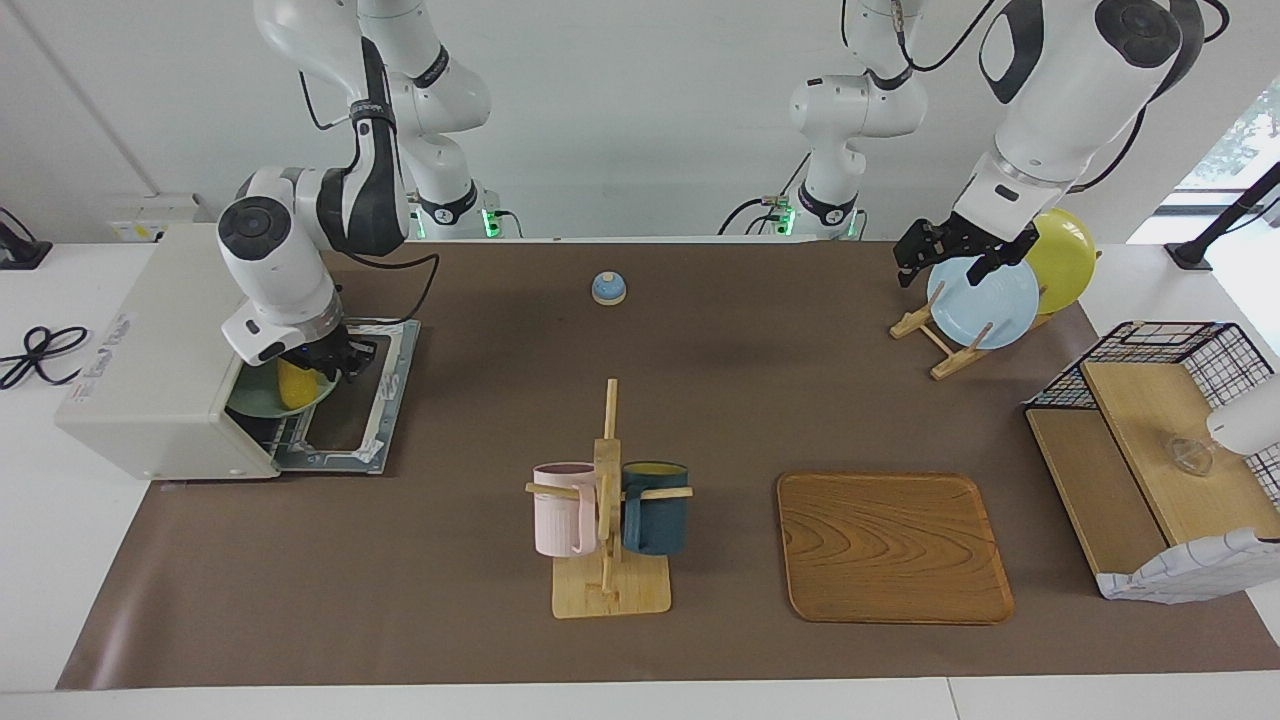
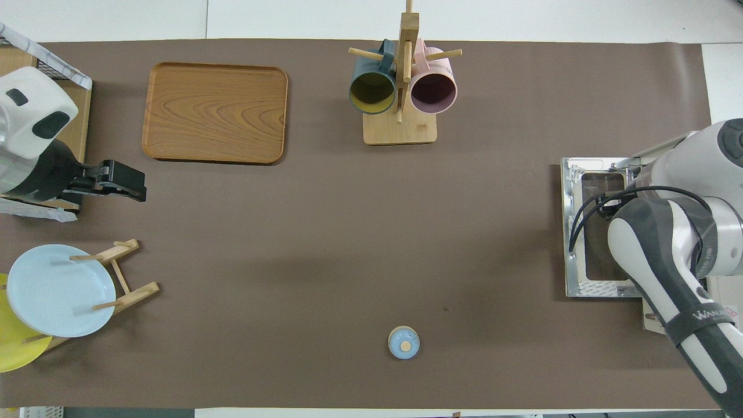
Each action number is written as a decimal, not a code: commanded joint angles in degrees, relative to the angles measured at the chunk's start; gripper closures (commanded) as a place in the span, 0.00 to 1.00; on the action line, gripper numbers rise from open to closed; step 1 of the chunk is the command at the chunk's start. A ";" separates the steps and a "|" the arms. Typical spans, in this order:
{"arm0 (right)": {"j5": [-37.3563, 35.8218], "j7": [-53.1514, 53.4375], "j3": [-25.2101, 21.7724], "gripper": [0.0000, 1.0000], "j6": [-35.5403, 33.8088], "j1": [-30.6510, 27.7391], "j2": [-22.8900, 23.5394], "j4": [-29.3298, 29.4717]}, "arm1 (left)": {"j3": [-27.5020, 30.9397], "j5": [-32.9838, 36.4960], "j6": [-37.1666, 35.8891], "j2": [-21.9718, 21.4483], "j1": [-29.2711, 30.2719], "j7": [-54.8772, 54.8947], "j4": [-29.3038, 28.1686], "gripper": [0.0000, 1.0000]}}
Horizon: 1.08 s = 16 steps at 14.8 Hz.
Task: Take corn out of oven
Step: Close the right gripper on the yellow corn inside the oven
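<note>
The off-white oven [image 1: 150, 370] stands at the right arm's end of the table, its door [image 1: 352, 405] folded down flat on the mat. The yellow corn [image 1: 293, 384] lies on a green plate [image 1: 258, 403] in the oven's mouth. My right gripper [image 1: 335, 362] is down at the oven's mouth, right at the corn; I cannot see whether it touches it. In the overhead view the right arm covers the oven's mouth and the corn; only the door [image 2: 580, 232] shows. My left gripper [image 1: 947, 268] is open and empty, raised by the plate rack; it also shows in the overhead view [image 2: 125, 181].
A wooden plate rack [image 1: 945, 345] holds a light blue plate [image 1: 985, 305] and a yellow plate [image 1: 1068, 255]. A wooden tray [image 1: 893, 545] and a mug stand [image 1: 608, 560] with a pink and a dark blue mug lie farther from the robots. A small blue bell [image 1: 608, 288] sits near the robots. A wire shelf [image 1: 1150, 440] stands at the left arm's end.
</note>
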 commanded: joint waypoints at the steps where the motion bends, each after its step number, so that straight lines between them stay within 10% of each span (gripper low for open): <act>1: -0.69 -0.35 0.33 0.74 1.28 -0.98 -2.45 -3.06 | -0.40 1.06 -0.11 -1.24 0.64 0.32 -1.00 0.00; 16: -0.60 -2.01 0.33 1.00 5.07 -1.78 -3.42 -6.93 | -0.40 1.06 -0.11 -1.15 0.64 0.32 -1.00 0.00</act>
